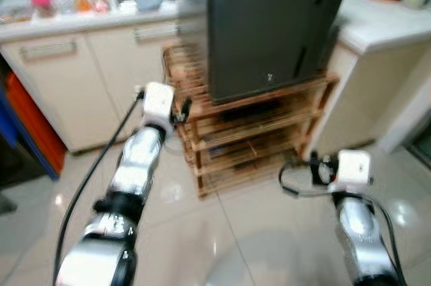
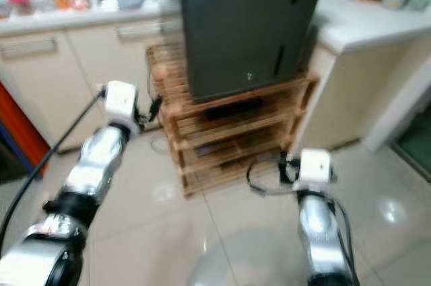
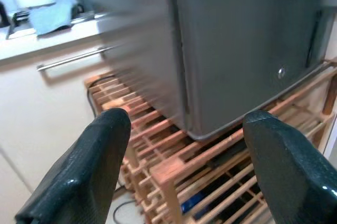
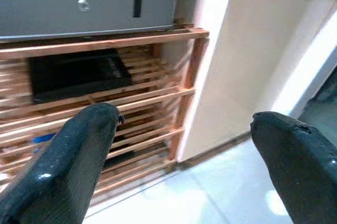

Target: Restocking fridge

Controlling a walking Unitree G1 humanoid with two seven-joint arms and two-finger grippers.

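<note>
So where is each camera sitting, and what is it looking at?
Left eye view: on the head, looking forward and down at the dark fridge on its wooden rack; both silver arms show.
Right eye view: beside it on the head, same scene, same arms.
Left wrist view: on the left wrist, looking along the left gripper and its open fingers at the fridge's lower corner.
Right wrist view: on the right wrist, looking along the right gripper, open, at the rack's shelves and a cream cabinet.
All four share the fridge and rack.

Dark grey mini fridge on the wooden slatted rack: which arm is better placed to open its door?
Probably left. The left pincer is raised, open, near the dark grey mini fridge; the right pincer sits lower, facing the wooden slatted rack.
</note>
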